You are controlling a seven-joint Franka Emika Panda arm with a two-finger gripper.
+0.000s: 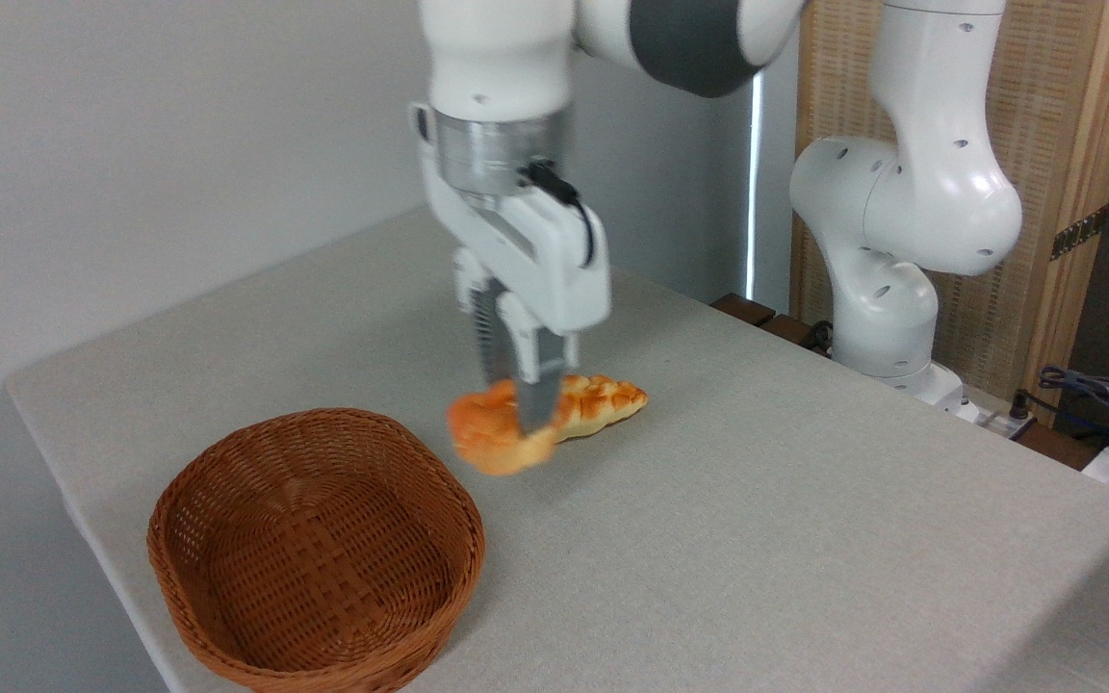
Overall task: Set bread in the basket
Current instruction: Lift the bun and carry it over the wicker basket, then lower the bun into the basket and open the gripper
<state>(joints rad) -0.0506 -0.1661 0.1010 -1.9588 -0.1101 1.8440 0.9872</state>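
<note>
The surface (757,520) is covered in a pale grey-beige cloth, with its near-left corner against a grey wall. Toward that left corner the wicker basket (316,551) rests on it, empty. Farther back, near the middle, a braided loaf (605,401) lies flat, well apart from the basket.
</note>
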